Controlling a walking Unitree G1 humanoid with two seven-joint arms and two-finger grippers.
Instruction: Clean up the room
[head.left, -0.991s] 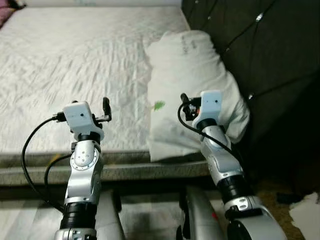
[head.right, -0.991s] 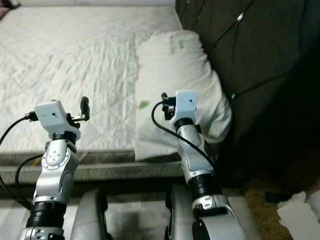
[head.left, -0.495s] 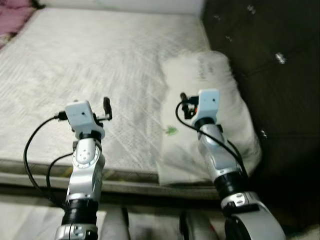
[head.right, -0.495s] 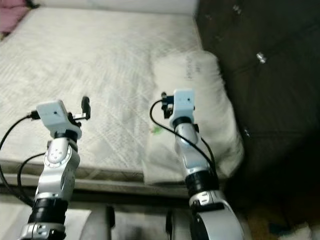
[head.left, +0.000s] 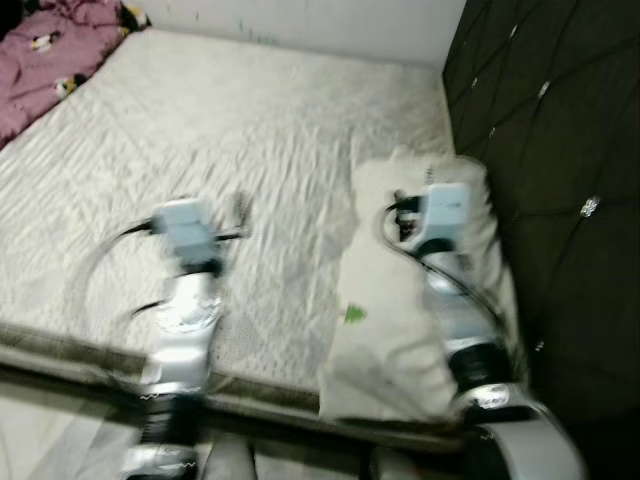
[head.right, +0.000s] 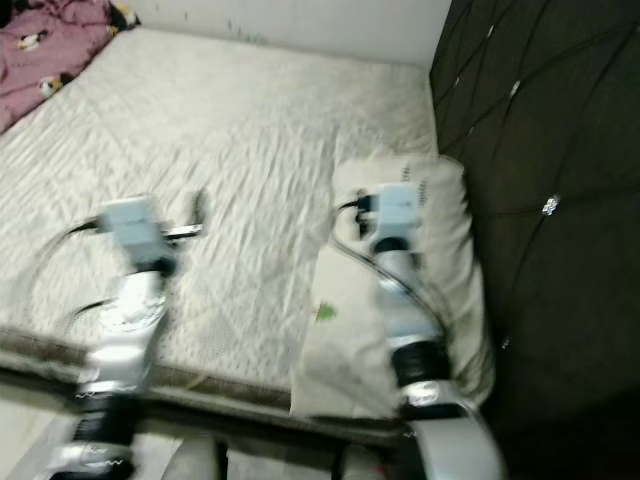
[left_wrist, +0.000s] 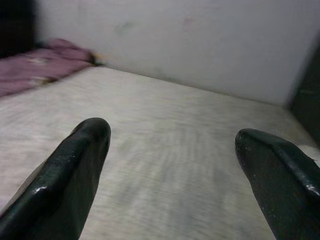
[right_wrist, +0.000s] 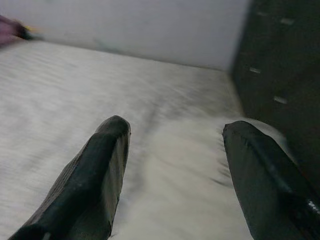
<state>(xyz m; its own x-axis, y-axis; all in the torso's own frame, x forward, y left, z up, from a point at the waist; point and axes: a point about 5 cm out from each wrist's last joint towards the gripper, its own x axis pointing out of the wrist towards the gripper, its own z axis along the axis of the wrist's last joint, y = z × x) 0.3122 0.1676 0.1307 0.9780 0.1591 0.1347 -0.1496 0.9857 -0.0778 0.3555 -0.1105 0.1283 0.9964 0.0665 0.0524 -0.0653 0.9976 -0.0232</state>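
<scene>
1. Left eye view: a bare white mattress (head.left: 230, 130) is seen, blurred by motion, with a white pillow (head.left: 400, 330) lying along its right side against a dark tufted headboard (head.left: 560, 150). A purple blanket (head.left: 50, 55) is bunched at the far left corner. Both arms are raised over the bed.
2. Right eye view: the same scene is shown; the pillow is marked with a small green print (head.right: 325, 312).
3. Left wrist view: the left gripper (left_wrist: 172, 150) is held released, its two black fingers (left_wrist: 75, 165) spread wide with nothing between them. Beyond the fingertips the mattress runs to a white wall (left_wrist: 200, 40).
4. Right wrist view: the right gripper (right_wrist: 175, 145) is likewise spread and empty. The pillow lies just beneath and ahead of its fingers, the headboard beside the outer finger.
</scene>
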